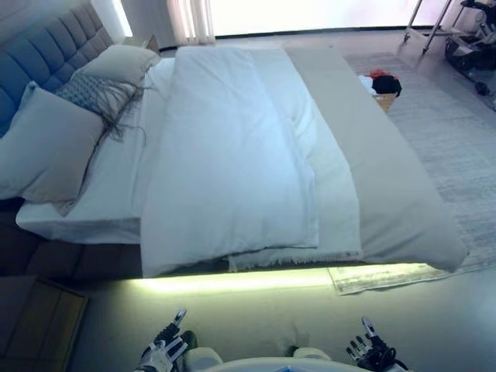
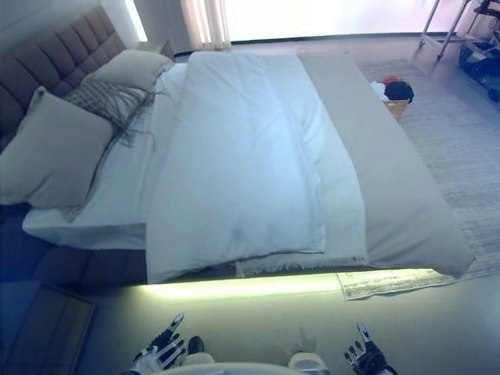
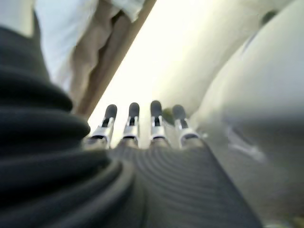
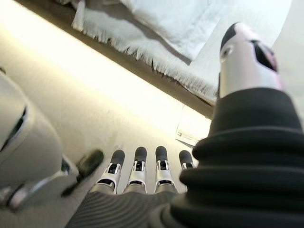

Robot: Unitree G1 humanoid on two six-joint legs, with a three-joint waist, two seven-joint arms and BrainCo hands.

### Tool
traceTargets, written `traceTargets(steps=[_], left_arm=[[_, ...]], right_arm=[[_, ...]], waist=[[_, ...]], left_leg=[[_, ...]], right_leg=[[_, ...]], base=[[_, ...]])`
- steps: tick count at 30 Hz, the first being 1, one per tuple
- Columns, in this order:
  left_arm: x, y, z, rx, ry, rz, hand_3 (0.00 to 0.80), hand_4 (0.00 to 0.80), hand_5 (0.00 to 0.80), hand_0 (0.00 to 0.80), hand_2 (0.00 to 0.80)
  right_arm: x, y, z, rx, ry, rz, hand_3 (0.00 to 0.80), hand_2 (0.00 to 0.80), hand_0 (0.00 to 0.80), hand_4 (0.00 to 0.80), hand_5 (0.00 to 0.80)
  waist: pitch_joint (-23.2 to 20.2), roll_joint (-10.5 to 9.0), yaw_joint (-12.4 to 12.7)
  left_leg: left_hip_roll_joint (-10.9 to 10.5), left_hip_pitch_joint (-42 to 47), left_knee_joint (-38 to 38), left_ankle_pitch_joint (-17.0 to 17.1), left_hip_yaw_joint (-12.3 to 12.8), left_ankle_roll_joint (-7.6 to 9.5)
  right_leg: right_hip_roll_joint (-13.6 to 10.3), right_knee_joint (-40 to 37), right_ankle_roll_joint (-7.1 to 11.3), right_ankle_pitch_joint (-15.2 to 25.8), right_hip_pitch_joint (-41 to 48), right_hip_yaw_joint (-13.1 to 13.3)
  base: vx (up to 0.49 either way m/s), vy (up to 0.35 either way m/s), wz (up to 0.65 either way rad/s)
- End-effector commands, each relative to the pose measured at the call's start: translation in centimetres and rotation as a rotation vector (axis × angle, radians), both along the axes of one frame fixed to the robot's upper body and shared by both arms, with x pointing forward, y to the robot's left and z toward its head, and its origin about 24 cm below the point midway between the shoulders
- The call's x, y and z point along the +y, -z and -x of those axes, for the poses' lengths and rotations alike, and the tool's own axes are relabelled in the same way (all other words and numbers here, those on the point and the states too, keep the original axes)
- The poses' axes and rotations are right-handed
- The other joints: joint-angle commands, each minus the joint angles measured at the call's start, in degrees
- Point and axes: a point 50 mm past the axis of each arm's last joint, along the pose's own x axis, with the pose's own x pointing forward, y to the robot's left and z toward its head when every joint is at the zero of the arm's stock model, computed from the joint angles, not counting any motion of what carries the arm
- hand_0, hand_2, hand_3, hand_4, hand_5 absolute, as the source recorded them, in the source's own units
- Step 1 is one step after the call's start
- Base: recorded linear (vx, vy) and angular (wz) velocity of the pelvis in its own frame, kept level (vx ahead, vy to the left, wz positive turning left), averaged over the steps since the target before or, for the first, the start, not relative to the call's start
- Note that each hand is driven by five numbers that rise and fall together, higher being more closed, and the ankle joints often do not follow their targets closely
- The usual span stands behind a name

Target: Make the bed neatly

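The bed (image 1: pixel 108 225) lies ahead with a white duvet (image 1: pixel 225 163) spread along it and a beige blanket (image 1: pixel 380 178) over the right side, hanging over the near edge. A fringed cloth edge (image 4: pixel 142 52) hangs below the duvet. Two beige pillows (image 1: pixel 46 143) (image 1: pixel 116 62) and a grey fringed throw (image 1: pixel 97 93) lie by the blue headboard (image 1: pixel 46 46) on the left. My left hand (image 1: pixel 163 353) and right hand (image 1: pixel 372 353) hang well above the floor, clear of the bed, fingers straight and empty.
A lit strip (image 1: pixel 232 279) glows under the bed's near side. A rug (image 1: pixel 457 147) lies to the right with a basket of clothes (image 1: pixel 381 87) beside the bed. A metal stand (image 1: pixel 434 23) stands at the far right. A wooden nightstand (image 1: pixel 39 325) sits at the lower left.
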Motion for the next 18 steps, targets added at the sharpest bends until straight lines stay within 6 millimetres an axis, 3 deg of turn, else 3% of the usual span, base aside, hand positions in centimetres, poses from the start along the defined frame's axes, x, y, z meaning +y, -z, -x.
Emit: traceTargets(steps=[1, 3, 5, 7, 8, 9, 11, 13, 18], left_arm=[[1.3, -1.7, -3.6, -0.236, -0.012, 0.027, 0.0, 0.0, 0.0, 0.0, 0.0], [1.6, -2.2, -4.4, -0.299, 0.013, 0.035, 0.0, 0.0, 0.0, 0.0, 0.0], [2.2, -2.8, -4.9, -0.35, 0.03, 0.034, 0.0, 0.0, 0.0, 0.0, 0.0], [2.8, -3.3, -5.6, -0.383, 0.041, 0.011, 0.0, 0.0, 0.0, 0.0, 0.0], [3.2, -3.7, -6.1, -0.423, 0.036, 0.0, 0.0, 0.0, 0.0, 0.0, 0.0], [3.4, -4.2, -6.7, -0.463, 0.027, 0.007, 0.0, 0.0, 0.0, 0.0, 0.0], [3.2, -5.5, -8.6, -0.582, 0.031, 0.047, 0.0, 0.0, 0.0, 0.0, 0.0], [2.0, -6.5, -10.0, -0.703, 0.042, 0.136, 0.0, 0.0, 0.0, 0.0, 0.0], [2.0, -7.4, -9.6, -0.832, 0.088, 0.216, 0.0, 0.0, 0.0, 0.0, 0.0]], right_arm=[[1.1, 0.3, -1.5, 0.006, -0.011, 0.019, 0.0, 0.0, 0.0, 0.0, 0.0], [1.3, 0.5, -0.7, 0.014, 0.01, 0.0, 0.0, 0.0, 0.0, 0.0, 0.0], [1.8, 0.7, -0.5, 0.019, 0.009, -0.022, 0.0, 0.0, 0.0, 0.0, 0.0], [2.6, 0.9, -0.8, 0.024, -0.011, -0.039, 0.0, 0.0, 0.0, 0.0, 0.0], [2.9, 1.0, -0.9, 0.014, -0.018, -0.049, 0.0, 0.0, 0.0, 0.0, 0.0], [3.1, 1.0, -1.1, 0.003, -0.023, -0.055, 0.0, 0.0, 0.0, 0.0, 0.0], [3.2, 0.9, -1.8, -0.014, -0.039, -0.06, 0.0, 0.0, 0.0, 0.0, 0.0], [3.2, 0.7, -2.7, -0.04, -0.045, -0.05, 0.0, 0.0, 0.0, 0.0, 0.0], [2.8, 0.4, -2.9, -0.021, -0.143, -0.012, 0.0, 0.0, 0.0, 0.0, 0.0]], waist=[[0.81, -4.33, 0.55], [0.48, -4.46, 1.07], [0.28, -4.03, 1.71], [0.05, -3.66, 1.42], [0.01, -4.1, 0.79], [0.02, -4.38, 0.7], [0.15, -4.83, 1.49], [0.11, -5.17, 1.95], [-0.82, -5.59, 2.46]], left_leg=[[-3.08, -2.63, 2.04, -1.02, -1.15, 3.0], [-5.66, -2.25, 0.98, -1.6, -1.25, 4.56], [-7.51, -0.35, -1.76, -1.9, -0.92, 5.87], [-7.66, 0.05, -2.3, -2.66, -1.27, 6.72], [-7.94, 0.08, -2.3, -2.96, -1.3, 6.82], [-7.91, -0.05, -2.3, -3.28, -1.22, 6.76], [-7.62, -0.55, -2.3, -3.42, -0.6, 6.58], [-8.11, -0.73, -2.3, -3.65, -0.73, 6.91], [-7.67, 1.41, -2.3, -4.33, -0.1, 6.41]], right_leg=[[-8.67, 0.77, 0.08, 4.35, 1.77, 1.67], [-10.44, 2.04, -0.13, 6.98, 0.09, 1.05], [-9.84, 4.5, -0.53, 8.79, -2.76, -0.81], [-5.4, 3.94, -1.47, 6.82, -4.77, -0.29], [-2.03, 1.05, -2.07, 6.88, -6.15, 0.65], [-0.9, -0.62, -2.35, 7.51, -6.86, 0.55], [-1.75, -2.54, -1.94, 9.25, -7.61, -0.23], [-0.26, -4.15, -2.58, 9.35, -7.09, 0.87], [-0.42, -6.62, -2.55, 9.4, -3.49, -0.73]], base=[[0.125, 0.322, -0.4], [0.099, 0.278, -0.16], [0.073, 0.233, -0.02], [0.03, 0.093, -0.22], [-0.012, -0.007, -0.27], [-0.035, -0.051, -0.27], [-0.054, -0.053, -0.05], [0.01, -0.019, 0.35], [0.159, 0.036, 0.07]])
